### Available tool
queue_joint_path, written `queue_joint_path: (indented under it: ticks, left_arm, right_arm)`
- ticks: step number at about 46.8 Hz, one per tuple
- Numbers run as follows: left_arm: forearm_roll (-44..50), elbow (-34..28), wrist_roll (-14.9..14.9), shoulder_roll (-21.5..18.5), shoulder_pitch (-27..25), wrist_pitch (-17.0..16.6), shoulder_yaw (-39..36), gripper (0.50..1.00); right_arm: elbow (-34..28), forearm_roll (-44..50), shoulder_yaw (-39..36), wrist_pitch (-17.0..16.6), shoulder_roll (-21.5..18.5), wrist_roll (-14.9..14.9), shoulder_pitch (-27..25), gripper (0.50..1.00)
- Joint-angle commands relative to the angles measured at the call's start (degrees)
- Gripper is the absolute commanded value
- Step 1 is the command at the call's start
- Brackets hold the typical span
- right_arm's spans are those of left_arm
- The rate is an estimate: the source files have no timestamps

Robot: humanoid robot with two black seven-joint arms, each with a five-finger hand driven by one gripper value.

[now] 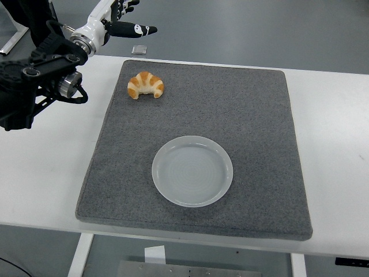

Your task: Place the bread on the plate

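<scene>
the white table (340,144) ran across pretty much the whole view, near edge at the bottom, and most of its middle was covered by a big grey foam-looking mat (248,115) lying flat on it. bare white strips showed left and right of the mat. a small silvery square thing (138,49) sat past the table's far edge, just beyond the mat's far-left corner, too small to tell what it was.

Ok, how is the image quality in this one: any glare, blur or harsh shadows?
Head view: even, soft light, no harsh shadows; croissant and plate sharp, faint sheen on the plate; left robot hand partly cropped at the top edge, slightly soft.
</scene>
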State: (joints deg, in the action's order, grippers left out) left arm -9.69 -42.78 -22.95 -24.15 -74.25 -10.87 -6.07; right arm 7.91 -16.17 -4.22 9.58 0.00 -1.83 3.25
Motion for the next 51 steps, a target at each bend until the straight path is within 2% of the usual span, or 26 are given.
queue_joint_path:
  ticks: [1,6,11,23,27,36,51]
  left_arm:
    - [0.0,0.9,2.0,-0.2,-2.8,0.0,-6.0,0.988]
    - [-0.3,4.0,3.7,-0.2,-5.4,0.1,-11.5,0.988]
    - [-3.7,6.6,4.0,0.0,-6.4,1.2,-17.0,0.994]
    - [-18.5,9.4,4.0,-0.1,-6.1,9.4,-19.1,0.994]
    - [-20.9,10.3,4.6,0.0,-6.1,11.8,-19.0,0.994]
    - [-20.1,11.4,10.5,0.3,-6.3,18.1,-18.5,0.994]
    - [-16.4,10.9,18.6,1.7,-6.3,19.8,-16.6,0.981]
  right_arm:
    - [0.0,0.0,0.0,0.0,0.0,0.0,0.0,0.952]
    - [0.0,0.0,0.0,0.0,0.0,0.0,0.0,0.952]
    - [0.0,0.0,0.0,0.0,0.0,0.0,0.0,0.952]
    - [0.0,0.0,0.0,0.0,0.0,0.0,0.0,0.952]
    - [0.0,0.0,0.0,0.0,0.0,0.0,0.0,0.952]
    - [0.0,0.0,0.0,0.0,0.0,0.0,0.0,0.952]
    - [0.0,0.0,0.0,0.0,0.0,0.0,0.0,0.952]
